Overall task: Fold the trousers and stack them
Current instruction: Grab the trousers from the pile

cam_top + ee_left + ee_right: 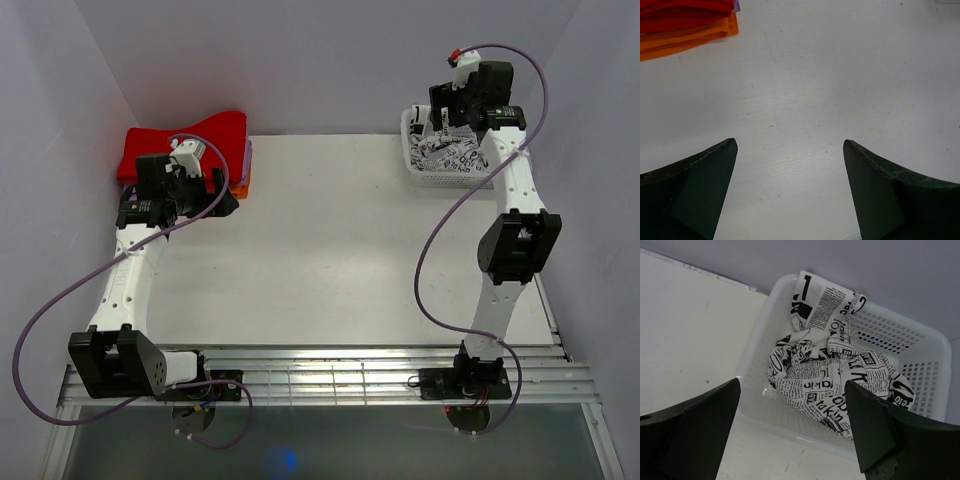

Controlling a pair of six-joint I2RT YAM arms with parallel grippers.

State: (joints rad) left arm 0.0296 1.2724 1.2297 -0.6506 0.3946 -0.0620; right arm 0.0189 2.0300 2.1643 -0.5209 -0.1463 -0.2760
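Both pairs of fingers stand apart and empty. We find the right fingers (705, 435) hovering above the trousers (825, 375), crumpled inside the white basket (932, 347) at the far right corner of the surface (320, 250); the left fingers (695, 190) hang over bare surface near the folded cloths (685, 25). We judge retrieval as the step in hand: next, the right fingers must descend, pinch a fold, and lift the trousers out.
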